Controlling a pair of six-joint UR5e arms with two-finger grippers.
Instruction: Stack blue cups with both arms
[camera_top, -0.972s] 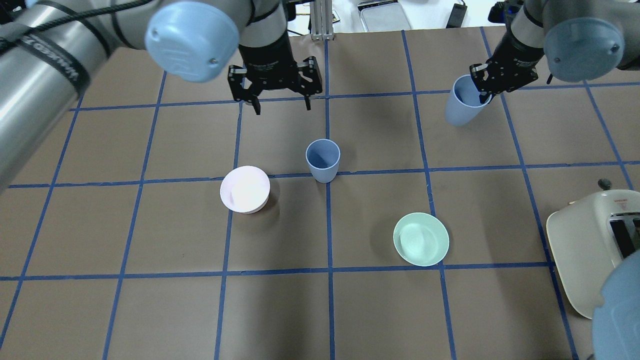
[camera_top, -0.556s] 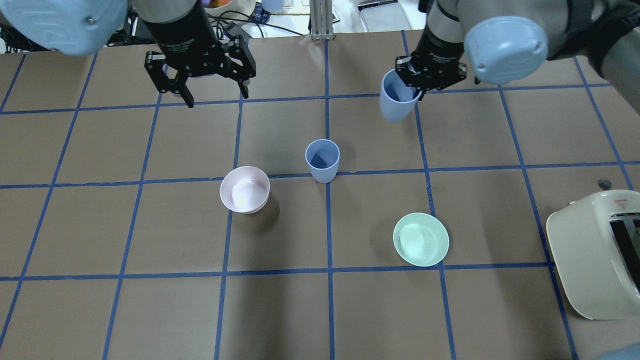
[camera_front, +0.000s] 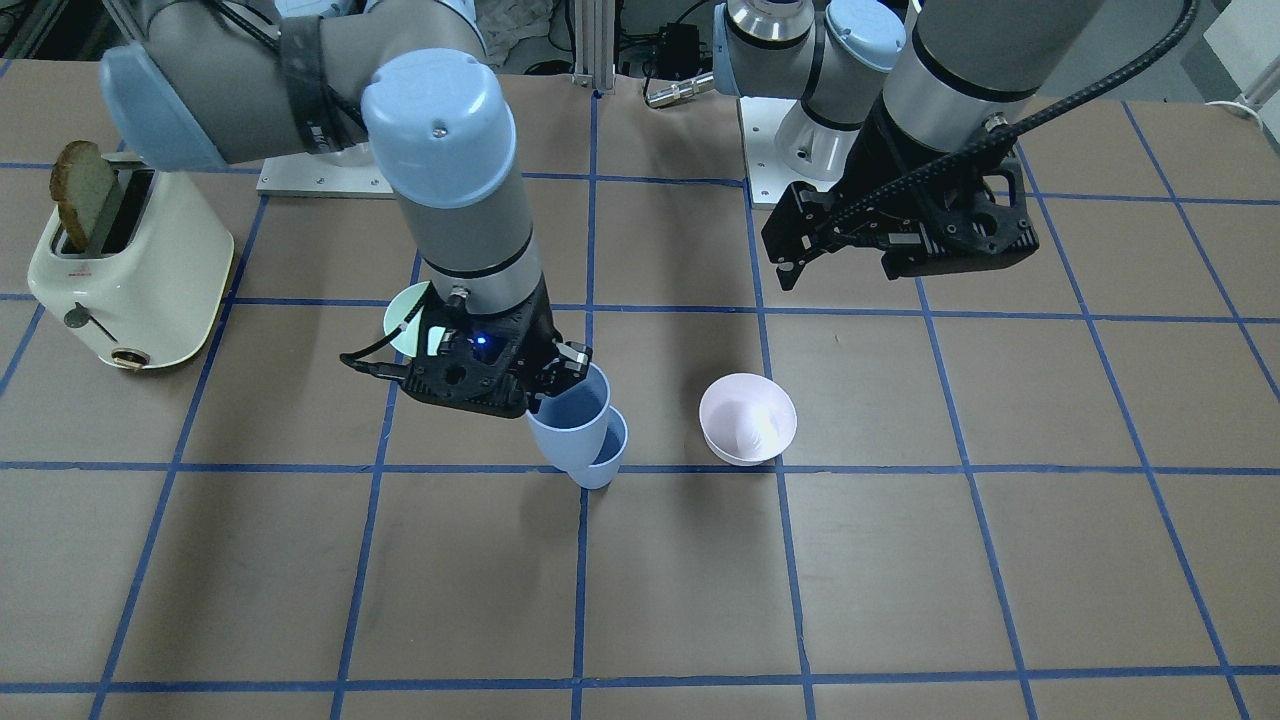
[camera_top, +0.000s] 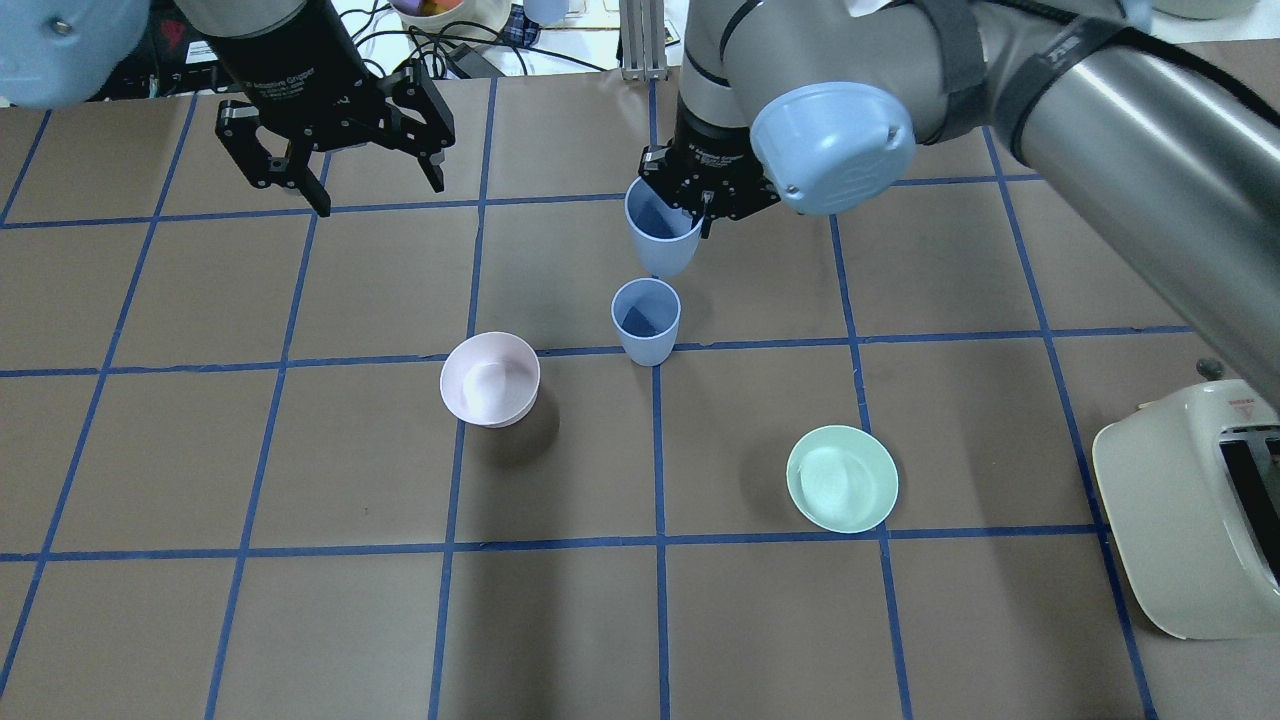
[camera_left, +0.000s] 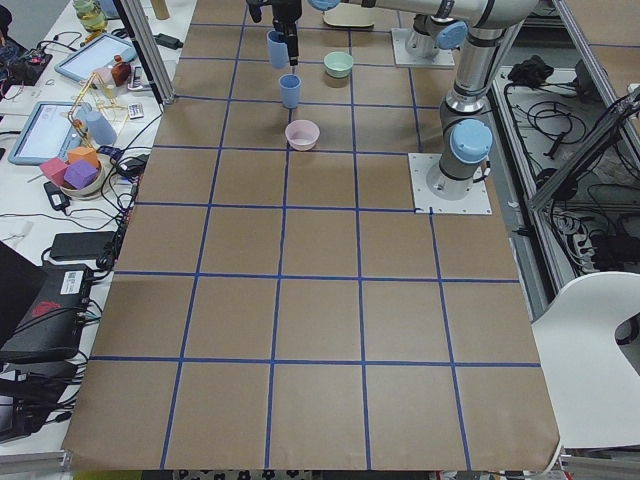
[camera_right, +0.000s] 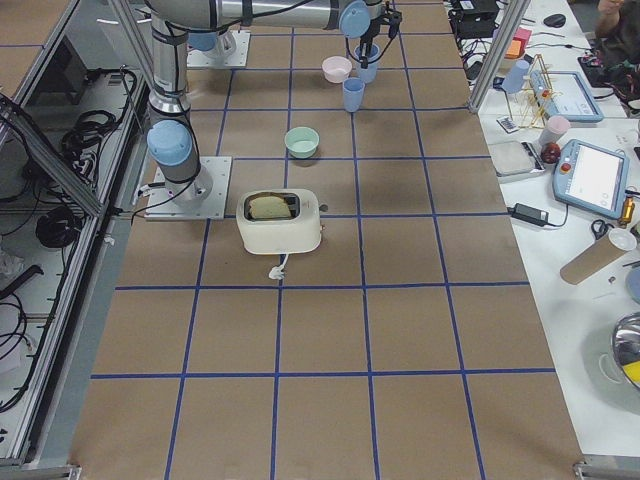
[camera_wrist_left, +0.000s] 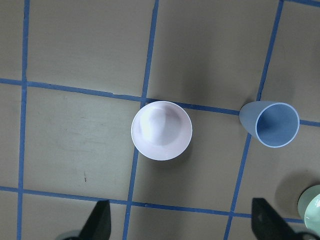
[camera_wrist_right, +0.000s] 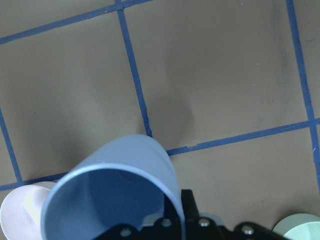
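One blue cup stands upright on the table at the centre. My right gripper is shut on the rim of the second blue cup and holds it in the air, tilted, just beyond the standing cup. In the front view the held cup overlaps the standing cup, with my right gripper at its rim. The right wrist view shows the held cup close up. My left gripper is open and empty, high at the far left. The left wrist view shows the standing cup.
A pale pink bowl sits left of the standing cup. A mint-green bowl sits nearer, to the right. A cream toaster with a bread slice stands at the right edge.
My right gripper has carried the blue cup leftward, from the far right to just beyond the standing cup. My left gripper has moved left, away from the centre, still open.
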